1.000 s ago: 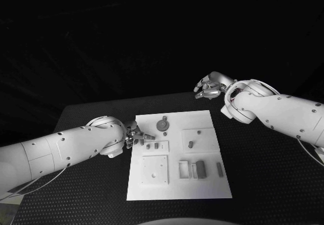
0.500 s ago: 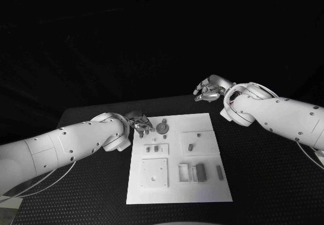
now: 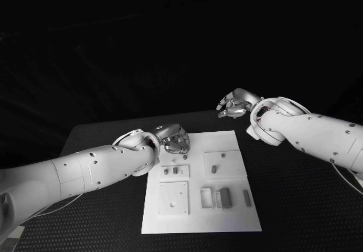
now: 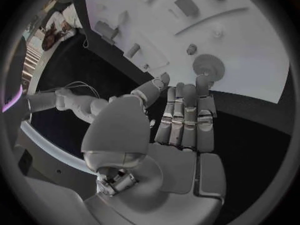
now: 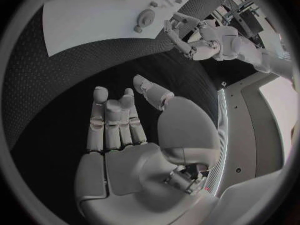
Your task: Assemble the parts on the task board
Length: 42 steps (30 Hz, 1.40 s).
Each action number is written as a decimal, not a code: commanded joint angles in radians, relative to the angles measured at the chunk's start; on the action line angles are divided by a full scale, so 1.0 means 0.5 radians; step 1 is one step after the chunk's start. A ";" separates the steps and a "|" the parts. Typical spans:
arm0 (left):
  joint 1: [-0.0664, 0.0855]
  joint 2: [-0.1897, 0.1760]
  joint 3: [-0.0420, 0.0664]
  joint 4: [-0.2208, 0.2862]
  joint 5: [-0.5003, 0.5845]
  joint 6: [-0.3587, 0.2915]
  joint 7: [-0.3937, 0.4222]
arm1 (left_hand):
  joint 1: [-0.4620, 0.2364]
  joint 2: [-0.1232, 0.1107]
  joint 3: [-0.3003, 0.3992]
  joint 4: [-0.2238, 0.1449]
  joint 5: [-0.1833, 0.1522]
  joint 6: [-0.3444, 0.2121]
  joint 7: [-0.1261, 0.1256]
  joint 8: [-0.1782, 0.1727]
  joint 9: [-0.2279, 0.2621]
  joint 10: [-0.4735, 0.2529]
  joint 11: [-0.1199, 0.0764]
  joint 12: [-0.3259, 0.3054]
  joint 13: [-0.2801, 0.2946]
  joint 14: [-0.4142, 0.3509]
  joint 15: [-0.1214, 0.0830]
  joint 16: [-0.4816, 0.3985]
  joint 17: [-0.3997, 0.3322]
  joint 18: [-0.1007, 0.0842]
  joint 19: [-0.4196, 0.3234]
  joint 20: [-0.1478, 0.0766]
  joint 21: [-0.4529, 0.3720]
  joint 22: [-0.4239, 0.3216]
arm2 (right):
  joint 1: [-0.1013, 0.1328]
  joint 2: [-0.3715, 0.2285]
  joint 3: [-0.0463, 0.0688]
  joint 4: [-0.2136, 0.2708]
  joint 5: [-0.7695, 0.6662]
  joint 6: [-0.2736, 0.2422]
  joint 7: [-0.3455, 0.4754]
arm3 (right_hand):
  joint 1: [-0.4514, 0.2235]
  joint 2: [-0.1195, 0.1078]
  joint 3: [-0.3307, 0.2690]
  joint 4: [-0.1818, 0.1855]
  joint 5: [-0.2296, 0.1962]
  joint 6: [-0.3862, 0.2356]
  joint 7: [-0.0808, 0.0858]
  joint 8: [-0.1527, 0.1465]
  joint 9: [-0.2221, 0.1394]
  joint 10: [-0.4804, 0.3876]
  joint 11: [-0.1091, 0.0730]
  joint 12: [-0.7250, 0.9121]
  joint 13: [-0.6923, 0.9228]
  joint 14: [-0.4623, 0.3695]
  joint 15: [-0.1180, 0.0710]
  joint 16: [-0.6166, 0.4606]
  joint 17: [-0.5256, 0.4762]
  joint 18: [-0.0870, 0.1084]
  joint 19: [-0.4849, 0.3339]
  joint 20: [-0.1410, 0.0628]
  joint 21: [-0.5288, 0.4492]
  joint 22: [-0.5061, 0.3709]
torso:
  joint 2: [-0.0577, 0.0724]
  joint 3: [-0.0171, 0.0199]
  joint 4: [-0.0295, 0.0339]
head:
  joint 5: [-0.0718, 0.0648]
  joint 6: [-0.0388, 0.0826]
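The left hand (image 3: 174, 139) hangs over the far left corner of the task board (image 3: 227, 220), which lies in the middle of the black bench (image 3: 302, 199). From the head view its fingers look bunched, but the left wrist view shows more — the fingers (image 4: 187, 117) lie curled side by side, thumb apart, released and holding nothing. Just beyond their tips in that view sits a round disc part (image 4: 208, 65) on the board, with a small round peg (image 4: 192, 49) next to it; the head view hides the disc behind the hand.

The right hand (image 3: 236, 102) is raised past the board's far right corner, well apart from it, over bare bench. In the right wrist view its fingers (image 5: 115, 120) are partly curled and empty, and the left hand (image 5: 181, 27) shows beyond them at the board's edge, near the same disc (image 5: 145, 18).

The head view alone lays out the near side of the board, away from both sets of fingers — a square plate (image 3: 173, 197), two small parts (image 3: 171, 170) in a recess, an oblong part (image 3: 214, 169) and upright blocks (image 3: 224, 198).

No writing can be read on anything.
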 commanded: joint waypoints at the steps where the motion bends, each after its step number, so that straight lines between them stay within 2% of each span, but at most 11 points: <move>1: 0.000 0.030 -0.003 -0.030 -0.403 0.007 -0.011 | -0.019 -0.034 -0.022 0.003 -0.010 0.016 0.001 0.000 -0.016 0.009 0.004 -0.048 -0.017 0.025 0.000 0.005 0.007 0.043 0.029 -0.005 0.004 0.010 | -0.001 0.003 0.001 -0.002 0.025 0.028 0.032 | -0.005 0.009 -0.008 -0.002 -0.010 -0.003 0.015 -0.012 -0.003 0.000 0.006 -0.009 0.002 -0.014 0.005 0.010 -0.003 0.013 -0.010 -0.002 -0.008 0.030 | 0.000 -0.0017 -0.002 | -0.002 0.004; 5: 0.001 0.053 -0.024 -0.052 -0.523 0.063 -0.091 | -0.118 -0.082 -0.114 0.007 -0.012 -0.062 0.003 -0.045 -0.060 -0.067 0.040 -0.155 -0.062 0.018 0.031 0.011 0.017 0.066 0.032 0.019 0.004 0.024 | -0.001 0.002 0.001 -0.001 0.024 0.026 0.030 | -0.006 0.009 -0.008 -0.002 -0.010 -0.004 0.016 -0.012 -0.003 0.000 0.006 -0.009 0.002 -0.015 0.005 0.010 -0.003 0.013 -0.010 -0.002 -0.009 0.030 | -0.001 0.0008 0.001 | -0.005 0.001; 11: -0.016 0.097 -0.054 -0.086 -0.602 0.131 -0.143 | -0.083 -0.063 -0.147 0.008 -0.004 -0.019 0.012 -0.021 -0.094 0.014 0.015 -0.196 -0.073 0.108 0.005 0.158 0.086 0.116 0.149 0.002 0.102 0.118 | -0.001 0.003 0.001 0.000 0.022 0.021 0.033 | -0.007 0.009 -0.008 -0.001 -0.010 -0.004 0.016 -0.012 -0.003 0.000 0.006 -0.009 0.002 -0.015 0.005 0.010 -0.004 0.013 -0.010 -0.002 -0.009 0.030 | 0.000 0.0000 0.000 | -0.009 0.005; 15: -0.040 0.128 -0.081 -0.141 -0.595 0.043 -0.142 | -0.069 -0.063 -0.143 0.008 -0.004 -0.068 0.012 -0.048 -0.123 0.007 0.021 -0.228 -0.084 0.103 0.009 0.185 0.097 0.123 0.151 0.002 0.118 0.147 | -0.001 0.003 0.001 -0.010 0.031 0.008 0.046 | -0.008 0.009 -0.008 -0.001 -0.010 -0.005 0.016 -0.013 -0.004 -0.001 0.007 -0.009 0.002 -0.015 0.006 0.010 -0.004 0.013 -0.010 -0.002 -0.009 0.030 | 0.001 -0.0015 0.000 | -0.012 0.004; 17: -0.049 0.136 -0.085 -0.163 -0.595 0.022 -0.155 | -0.070 -0.071 -0.138 0.013 -0.004 -0.124 -0.008 -0.077 -0.146 -0.001 0.026 -0.247 -0.090 0.100 0.014 0.193 0.098 0.127 0.149 0.007 0.121 0.159 | 0.000 0.005 0.001 -0.012 0.055 0.002 0.055 | -0.012 0.010 -0.009 0.000 -0.010 -0.007 0.017 -0.013 -0.004 -0.003 0.008 -0.012 0.001 -0.018 0.007 0.008 -0.007 0.013 -0.013 0.000 -0.011 0.029 | 0.001 -0.0025 -0.001 | -0.013 0.004; 24: -0.058 0.141 -0.087 -0.190 -0.594 -0.003 -0.157 | -0.068 -0.060 -0.119 0.018 -0.001 -0.092 0.015 -0.054 -0.157 0.002 0.031 -0.271 -0.096 0.102 0.018 0.208 0.098 0.139 0.154 0.012 0.129 0.179 | 0.000 0.005 0.001 -0.018 0.090 -0.030 0.086 | -0.039 0.004 0.006 0.001 -0.010 -0.032 0.028 -0.022 -0.011 -0.031 0.020 -0.126 -0.087 -0.077 0.021 -0.111 -0.095 0.013 -0.089 0.039 -0.097 -0.005 | 0.002 -0.0017 0.003 | -0.018 0.001; 26: -0.059 0.142 -0.087 -0.190 -0.594 -0.008 -0.160 | -0.062 -0.052 -0.111 0.017 0.000 -0.081 0.021 -0.047 -0.160 0.010 0.029 -0.274 -0.096 0.104 0.017 0.213 0.099 0.142 0.158 0.012 0.132 0.184 | 0.000 0.007 0.001 -0.022 0.118 -0.034 0.098 | -0.050 -0.001 0.025 0.003 -0.011 -0.053 0.044 -0.029 -0.014 -0.080 0.033 -0.224 -0.157 -0.142 0.041 -0.218 -0.154 0.001 -0.166 0.066 -0.173 -0.036 | 0.003 -0.0020 0.004 | -0.018 0.001; 29: -0.065 0.144 -0.087 -0.189 -0.594 -0.016 -0.159 | -0.041 -0.039 -0.089 0.015 0.000 -0.076 0.027 -0.042 -0.167 0.015 0.029 -0.281 -0.097 0.107 0.016 0.218 0.098 0.145 0.161 0.013 0.134 0.192 | 0.000 0.013 0.001 -0.027 0.139 -0.038 0.116 | -0.061 -0.002 0.059 0.001 -0.010 -0.093 0.073 -0.036 -0.016 -0.155 0.072 -0.471 -0.343 -0.259 0.101 -0.495 -0.307 -0.031 -0.331 0.120 -0.349 -0.116 | 0.002 -0.0020 0.004 | -0.018 0.000; 32: -0.072 0.146 -0.087 -0.190 -0.594 -0.003 -0.156 | -0.036 -0.035 -0.079 0.016 -0.001 -0.075 0.029 -0.041 -0.171 0.017 0.030 -0.286 -0.098 0.107 0.017 0.220 0.097 0.145 0.161 0.013 0.134 0.195 | 0.000 0.016 0.001 -0.030 0.157 -0.038 0.129 | -0.057 -0.006 0.064 -0.006 -0.013 -0.117 0.087 -0.025 -0.009 -0.136 0.097 -0.694 -0.542 -0.264 0.176 -0.756 -0.471 -0.046 -0.424 0.161 -0.483 -0.182 | 0.001 -0.0025 0.003 | -0.018 -0.004; 35: -0.078 0.148 -0.086 -0.190 -0.590 0.009 -0.151 | -0.035 -0.030 -0.071 0.019 -0.002 -0.070 0.029 -0.036 -0.174 0.021 0.030 -0.289 -0.098 0.109 0.017 0.223 0.096 0.146 0.163 0.014 0.136 0.199 | 0.000 0.017 0.001 -0.031 0.164 -0.039 0.136 | -0.051 -0.005 0.057 -0.004 -0.011 -0.126 0.098 -0.015 -0.006 -0.130 0.109 -0.826 -0.666 -0.271 0.216 -0.905 -0.549 -0.054 -0.471 0.184 -0.561 -0.217 | 0.001 -0.0026 0.002 | -0.017 -0.005; 42: -0.087 0.145 -0.086 -0.176 -0.580 0.024 -0.138 | -0.032 -0.013 -0.055 0.017 -0.003 -0.023 0.031 -0.005 -0.186 0.073 0.013 -0.287 -0.089 0.140 0.000 0.262 0.104 0.155 0.201 0.001 0.166 0.235 | 0.000 0.017 0.001 -0.032 0.169 -0.040 0.141 | -0.032 -0.001 0.032 -0.005 -0.011 -0.141 0.103 0.004 -0.008 -0.077 0.124 -0.974 -0.837 -0.244 0.257 -1.110 -0.621 -0.054 -0.505 0.214 -0.662 -0.248 | 0.000 -0.0009 0.002 | -0.021 -0.014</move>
